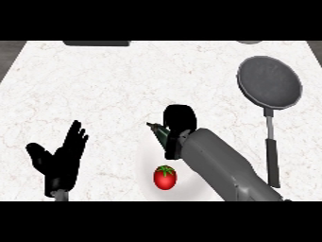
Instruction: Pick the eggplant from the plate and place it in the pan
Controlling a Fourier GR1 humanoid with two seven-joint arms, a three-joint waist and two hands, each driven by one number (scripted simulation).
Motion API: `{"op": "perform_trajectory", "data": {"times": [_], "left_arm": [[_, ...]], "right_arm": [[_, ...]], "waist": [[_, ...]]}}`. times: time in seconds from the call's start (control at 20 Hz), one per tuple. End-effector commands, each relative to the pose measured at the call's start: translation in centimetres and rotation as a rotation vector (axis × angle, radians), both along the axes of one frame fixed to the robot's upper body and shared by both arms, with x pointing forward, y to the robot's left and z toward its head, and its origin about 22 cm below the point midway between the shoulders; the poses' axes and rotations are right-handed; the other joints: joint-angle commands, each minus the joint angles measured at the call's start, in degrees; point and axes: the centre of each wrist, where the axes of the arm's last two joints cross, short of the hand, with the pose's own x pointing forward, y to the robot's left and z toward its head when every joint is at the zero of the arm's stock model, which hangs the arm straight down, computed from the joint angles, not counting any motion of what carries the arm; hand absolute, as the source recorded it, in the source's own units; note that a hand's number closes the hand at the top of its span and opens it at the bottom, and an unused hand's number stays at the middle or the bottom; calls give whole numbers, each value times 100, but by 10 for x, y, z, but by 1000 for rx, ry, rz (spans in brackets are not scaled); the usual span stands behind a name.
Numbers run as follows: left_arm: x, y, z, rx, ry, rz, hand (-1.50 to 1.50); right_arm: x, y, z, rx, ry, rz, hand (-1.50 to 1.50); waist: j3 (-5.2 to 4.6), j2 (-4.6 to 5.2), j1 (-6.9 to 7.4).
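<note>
Right hand [179, 119] curled round eggplant [158, 132], probably gripped, mostly hidden. Not off plate [144, 163] yet; pan [269, 82] at 1 o'clock, empty. Left hand [57, 156] open, 8 o'clock.

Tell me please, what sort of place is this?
Probably a kitchen: a pale marbled countertop, a dark frying pan with a long handle lying on it, and a red tomato.

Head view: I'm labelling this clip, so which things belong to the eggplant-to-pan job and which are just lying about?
Job: eggplant, under the curled right hand; plate; pan.
Lying about: tomato on the plate; dark object at the counter's far edge; left hand, resting open.
</note>
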Motion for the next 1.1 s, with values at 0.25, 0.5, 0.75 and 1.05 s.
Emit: {"op": "perform_trajectory", "data": {"times": [0.25, 0.5, 0.75, 1.05], "left_arm": [[17, -12, 7, -8, -4, -10, 0], [5, 0, 8, -7, 9, -1, 0], [-13, 4, -4, -2, 22, 45, 0], [2, 3, 5, -4, 3, 21, 0]], "right_arm": [[31, 11, 33, -36, -358, -249, 150], [37, 27, 69, -20, -686, -339, 150], [31, 35, 105, 18, -810, -449, 150], [55, 0, 137, 28, -827, -566, 150]], "waist": [[14, 80, 19], [12, 12, -96], [14, -26, -190], [15, 34, -126]]}}
